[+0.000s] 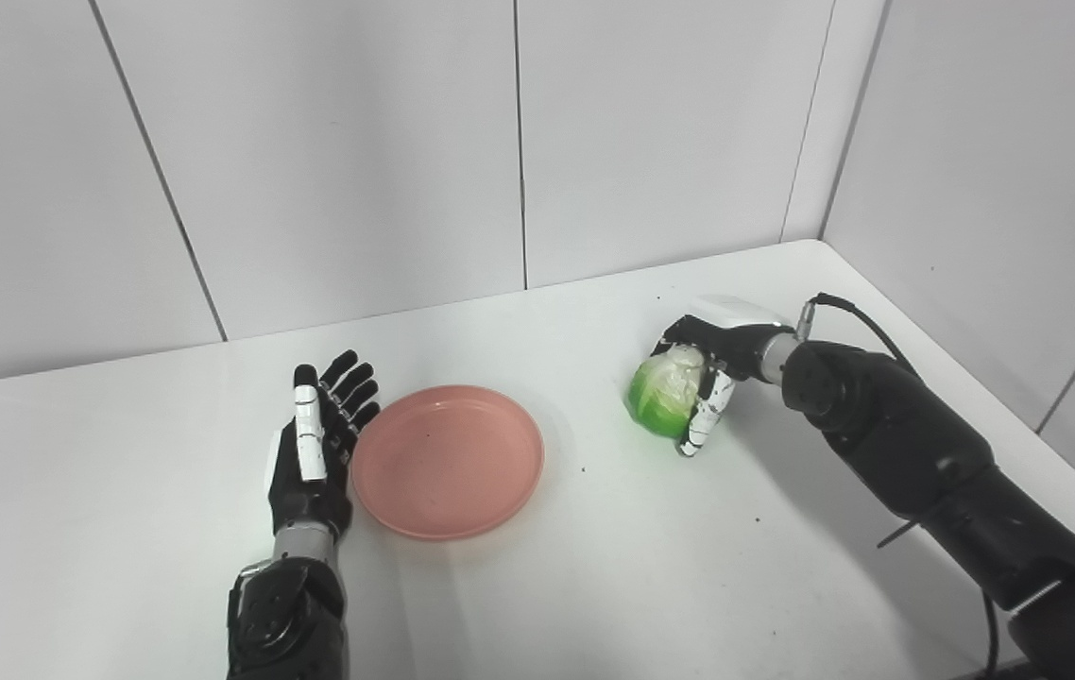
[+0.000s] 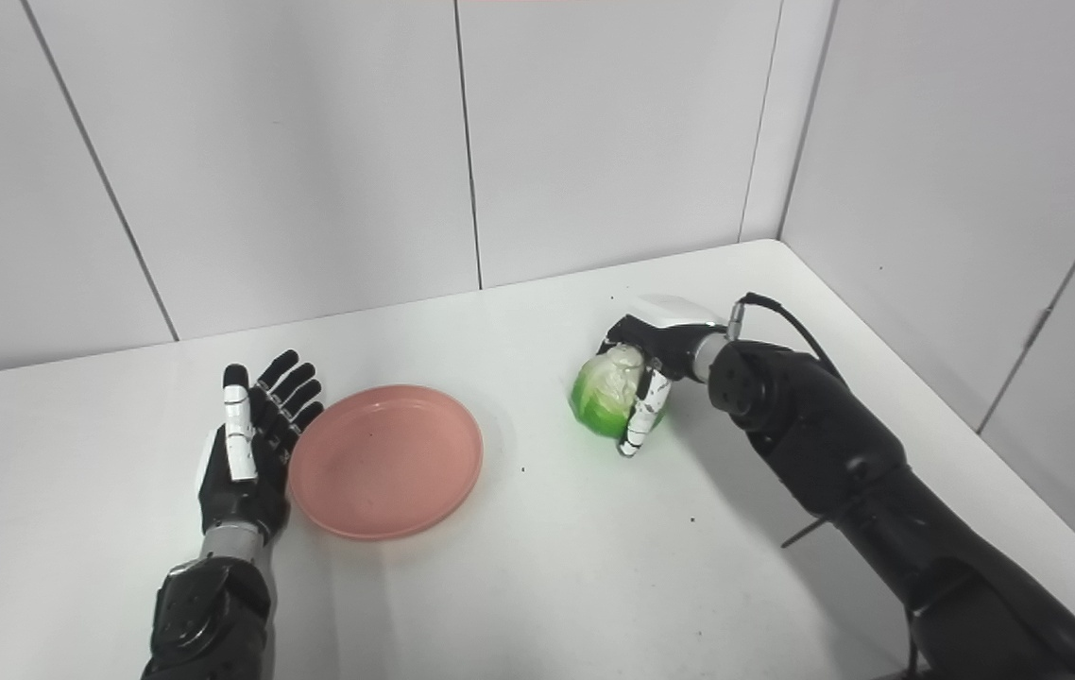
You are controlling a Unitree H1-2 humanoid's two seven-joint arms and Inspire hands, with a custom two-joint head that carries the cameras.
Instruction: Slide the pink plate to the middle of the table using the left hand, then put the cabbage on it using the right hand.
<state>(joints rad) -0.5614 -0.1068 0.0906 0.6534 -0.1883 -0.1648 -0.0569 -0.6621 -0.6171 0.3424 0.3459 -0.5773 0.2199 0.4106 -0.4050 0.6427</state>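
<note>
- So the pink plate is sitting flat on the white table, roughly mid-table and a bit toward my left side. Nothing on it, apart from what looks like a tiny dark speck.
- My left hand is right beside the plate's left rim, palm side facing it, fingers spread apart and pointing away from me, holding nothing. Can't tell from either eye view whether it's actually touching the rim or just next to it. That flat, open pose makes sense for a shove rather than a grab, so I'd say the sliding part is done or close to it.
- The cabbage is over to the right of the plate, clear of it, with bare table between them.
- My right hand is wrapped around it from the right and back, fingers curled over the top and the thumb down the near side, so I'm calling that clamped on the cabbage. Whether it's lifted off the table yet is hard to say; it looks low, maybe resting there.
- Side wrap seems right for something round and leafy, since a top pinch would probably slip.
- Next bit, as I read it: lift, carry left, set it down in the plate's centre. Left hand should get out of the way first.
</note>
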